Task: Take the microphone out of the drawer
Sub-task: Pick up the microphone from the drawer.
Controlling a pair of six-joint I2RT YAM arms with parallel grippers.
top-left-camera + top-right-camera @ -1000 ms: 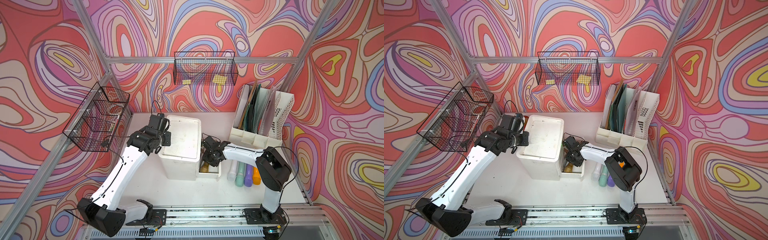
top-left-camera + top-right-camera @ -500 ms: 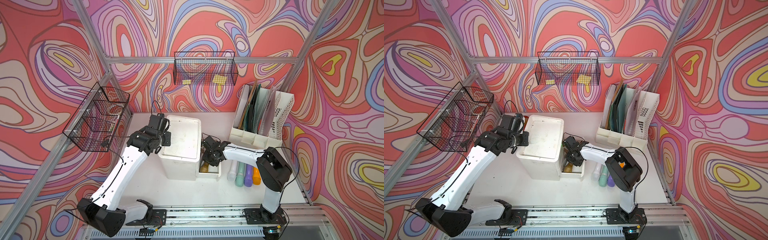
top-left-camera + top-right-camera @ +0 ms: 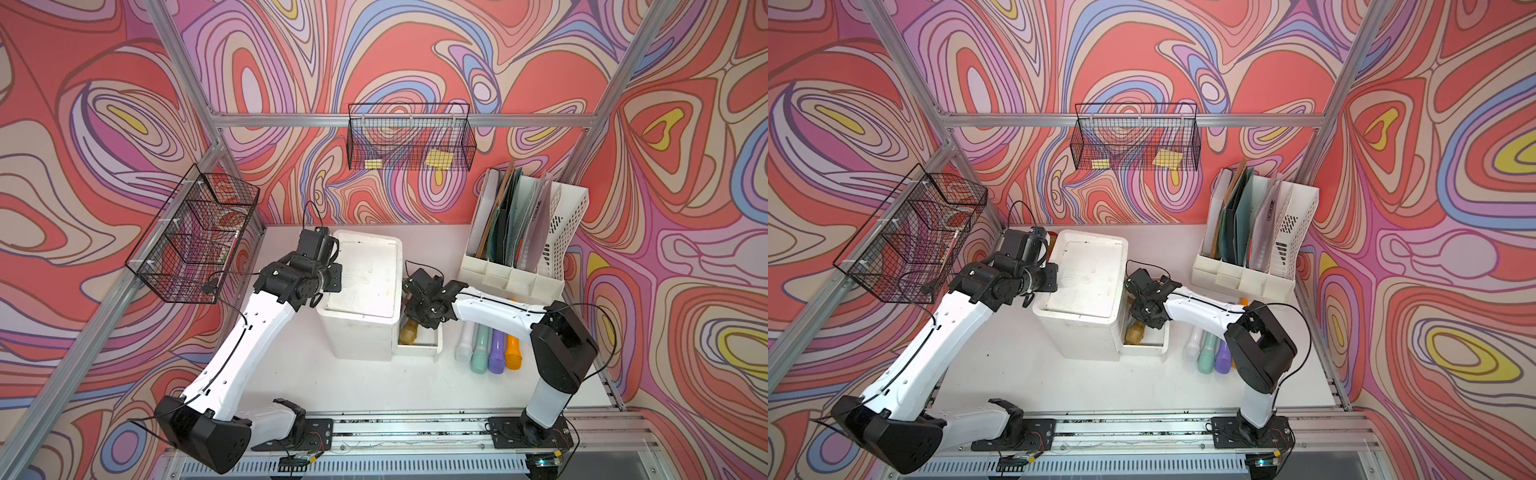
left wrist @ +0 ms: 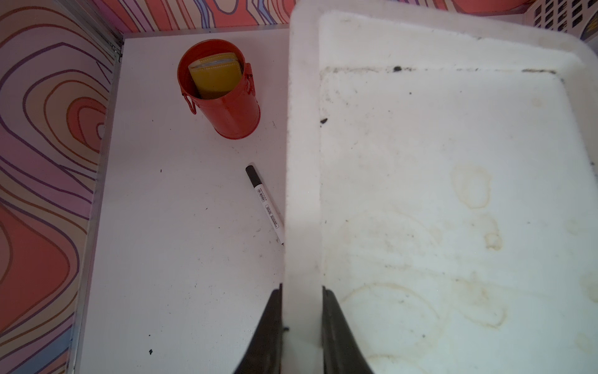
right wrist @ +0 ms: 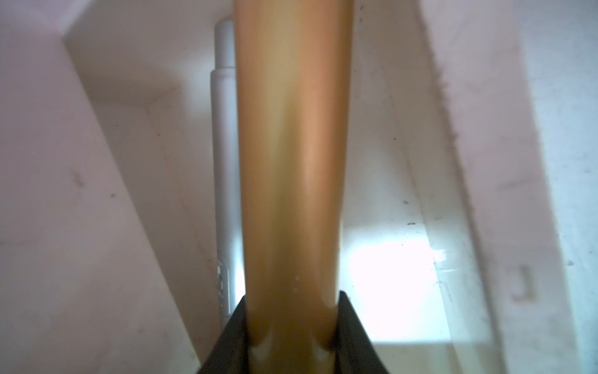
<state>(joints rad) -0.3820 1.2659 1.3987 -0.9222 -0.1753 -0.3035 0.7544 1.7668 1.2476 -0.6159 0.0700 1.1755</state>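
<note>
Right jaws — clamped on smooth gold microphone [image 5: 291, 162] | left jaws — pinching cabinet rim [image 4: 302, 194]

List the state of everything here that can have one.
drawer, pulled open
microphone, in the drawer, handle clamped
right gripper, shut on the microphone
left gripper, shut on the rim of the drawer unit
red cup, upright, holding a yellow wallet
marker, capped, lying flat
</note>
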